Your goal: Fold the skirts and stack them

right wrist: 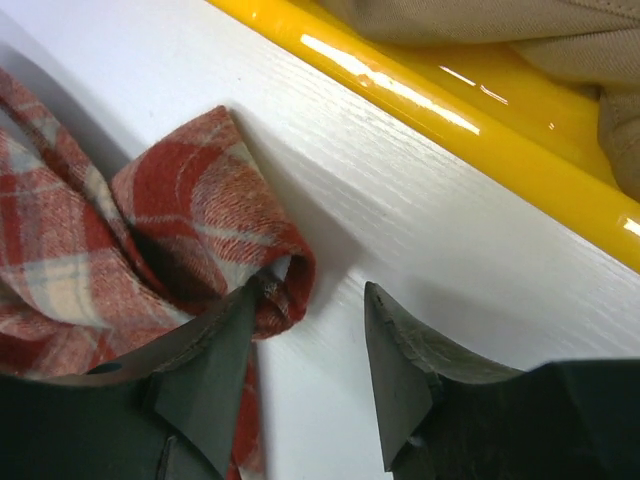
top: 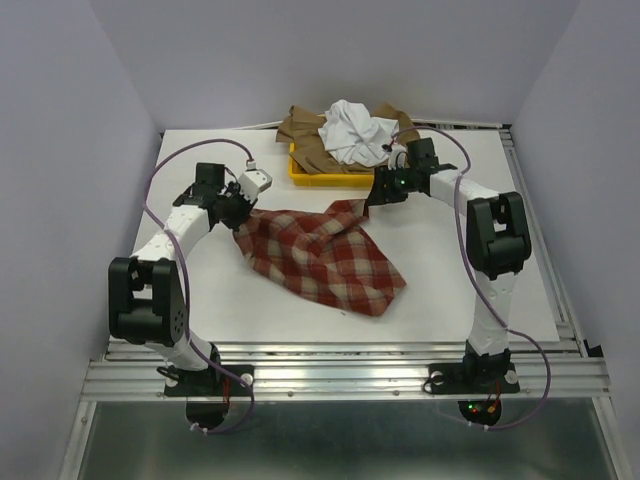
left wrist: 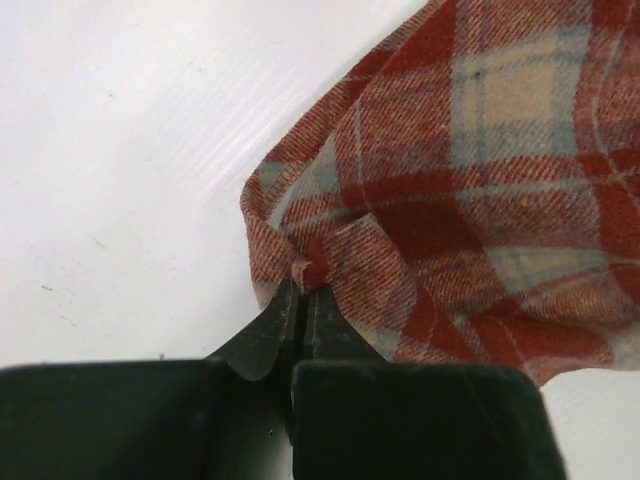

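Note:
The red-and-beige checked skirt (top: 325, 255) lies crumpled on the white table in mid view. My left gripper (top: 238, 213) is shut on its left corner, seen pinched in the left wrist view (left wrist: 310, 270). My right gripper (top: 375, 198) is open at the skirt's far right corner; in the right wrist view (right wrist: 310, 300) its left finger (right wrist: 215, 350) touches the rolled hem (right wrist: 285, 280) and the gap holds bare table. The white skirt (top: 355, 132) and the tan-brown skirt (top: 305, 135) are piled on the yellow tray (top: 325, 177) behind.
The yellow tray's rim (right wrist: 450, 125) runs just beyond my right fingers, with tan cloth (right wrist: 520, 30) over it. Table edges and grey walls bound the white surface (top: 460, 290).

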